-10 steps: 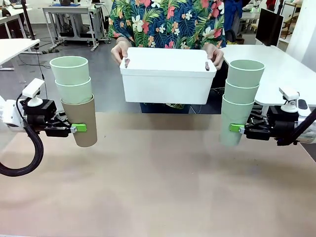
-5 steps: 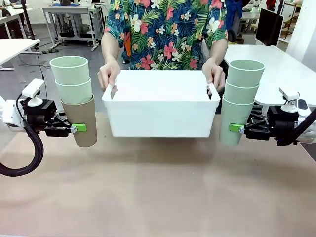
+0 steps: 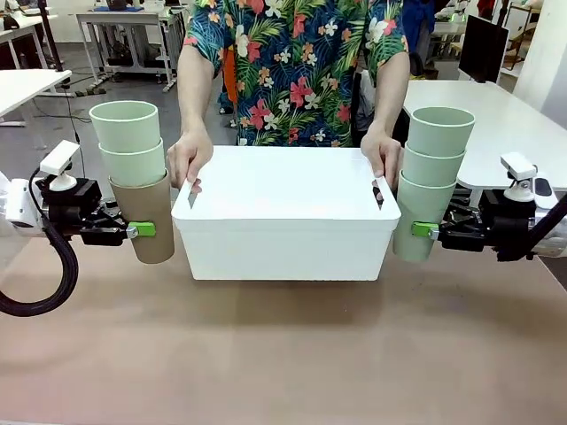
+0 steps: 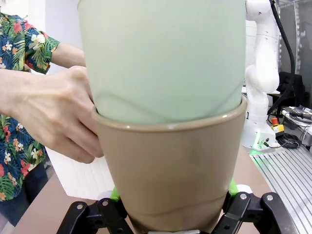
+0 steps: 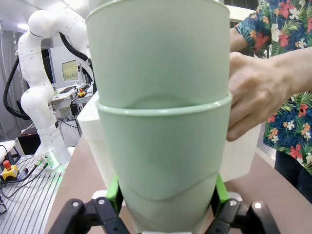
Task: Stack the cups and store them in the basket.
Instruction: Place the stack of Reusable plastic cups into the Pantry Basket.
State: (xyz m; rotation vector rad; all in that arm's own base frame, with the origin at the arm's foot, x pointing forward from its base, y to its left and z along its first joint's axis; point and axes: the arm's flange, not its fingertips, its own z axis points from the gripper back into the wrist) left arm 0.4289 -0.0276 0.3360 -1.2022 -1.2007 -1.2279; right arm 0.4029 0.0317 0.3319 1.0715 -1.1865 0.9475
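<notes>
Person's hands [image 3: 189,158] have brought the basket [image 3: 283,243] forward and down to the table [image 3: 283,354]. Left gripper [image 3: 135,230] is clamped on the tan cup [image 3: 149,217] with two mint cups [image 3: 128,142] nested inside. Right gripper [image 3: 425,230] squeezes the bottom of a three-high mint stack [image 3: 431,177]. Both are upright just beside the basket, ready to drop in I guess.
</notes>
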